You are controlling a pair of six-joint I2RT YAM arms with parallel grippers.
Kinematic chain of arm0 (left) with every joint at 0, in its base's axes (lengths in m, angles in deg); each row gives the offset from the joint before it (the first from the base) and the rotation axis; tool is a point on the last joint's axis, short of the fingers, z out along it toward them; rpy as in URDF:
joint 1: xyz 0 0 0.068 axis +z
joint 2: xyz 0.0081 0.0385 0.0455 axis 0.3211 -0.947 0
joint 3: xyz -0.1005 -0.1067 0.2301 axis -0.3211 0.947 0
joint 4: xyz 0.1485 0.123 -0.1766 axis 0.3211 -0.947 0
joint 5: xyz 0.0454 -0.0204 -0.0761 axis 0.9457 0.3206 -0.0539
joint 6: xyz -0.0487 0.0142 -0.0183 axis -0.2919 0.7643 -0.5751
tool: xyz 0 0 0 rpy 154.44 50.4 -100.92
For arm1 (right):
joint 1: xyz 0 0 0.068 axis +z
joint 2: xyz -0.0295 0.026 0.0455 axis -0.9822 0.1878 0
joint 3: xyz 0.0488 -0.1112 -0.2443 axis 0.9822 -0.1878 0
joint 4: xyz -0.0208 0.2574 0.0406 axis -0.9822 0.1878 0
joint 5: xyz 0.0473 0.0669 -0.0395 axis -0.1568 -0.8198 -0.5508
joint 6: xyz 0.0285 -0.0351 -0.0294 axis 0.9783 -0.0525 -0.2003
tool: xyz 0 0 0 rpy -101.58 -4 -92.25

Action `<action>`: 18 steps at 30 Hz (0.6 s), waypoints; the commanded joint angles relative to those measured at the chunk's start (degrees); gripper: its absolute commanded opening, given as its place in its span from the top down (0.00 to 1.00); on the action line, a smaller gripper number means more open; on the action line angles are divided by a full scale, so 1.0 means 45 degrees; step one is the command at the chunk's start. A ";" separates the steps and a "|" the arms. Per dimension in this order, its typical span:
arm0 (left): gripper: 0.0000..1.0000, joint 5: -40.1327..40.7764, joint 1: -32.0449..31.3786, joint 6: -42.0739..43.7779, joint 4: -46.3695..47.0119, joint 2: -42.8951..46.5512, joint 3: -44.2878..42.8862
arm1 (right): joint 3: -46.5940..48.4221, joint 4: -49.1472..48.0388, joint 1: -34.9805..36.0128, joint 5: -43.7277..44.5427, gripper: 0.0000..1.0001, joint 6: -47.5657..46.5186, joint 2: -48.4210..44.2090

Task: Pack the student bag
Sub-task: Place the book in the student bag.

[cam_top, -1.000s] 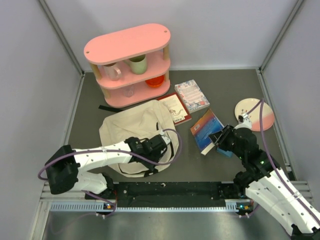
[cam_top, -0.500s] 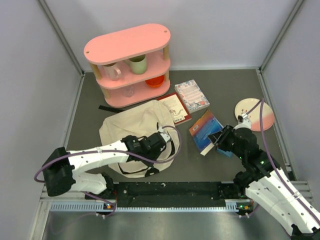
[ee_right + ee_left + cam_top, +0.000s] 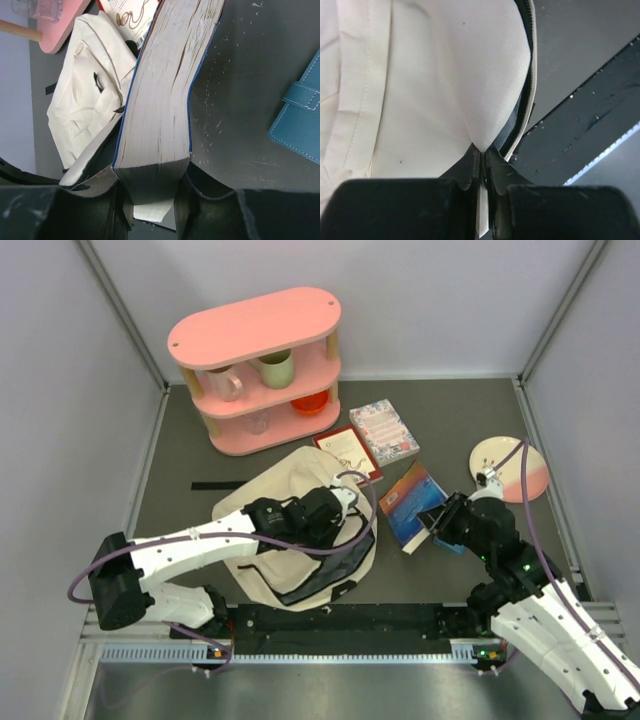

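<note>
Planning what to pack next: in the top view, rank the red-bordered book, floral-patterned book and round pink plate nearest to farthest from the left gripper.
From the left gripper:
1. Red-bordered book, just beyond it.
2. Floral-patterned book, farther back and right.
3. Round pink plate, far right.

Cream student bag (image 3: 290, 485), flat, mouth seemingly open
</note>
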 commanded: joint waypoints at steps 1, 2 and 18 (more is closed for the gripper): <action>1.00 0.1952 0.0168 -0.0790 0.0006 -0.0105 -0.0694 | 0.1846 -0.1545 -0.0069 0.0135 1.00 -0.0555 -0.0794; 1.00 0.2574 0.0285 -0.0985 -0.0092 -0.0007 -0.0811 | 0.2043 -0.1407 -0.0069 0.0194 1.00 -0.0712 -0.0911; 1.00 0.5900 0.1400 -0.0850 0.0767 0.0170 -0.3721 | 0.4741 0.0059 -0.0069 -0.4547 1.00 -0.0325 -0.1967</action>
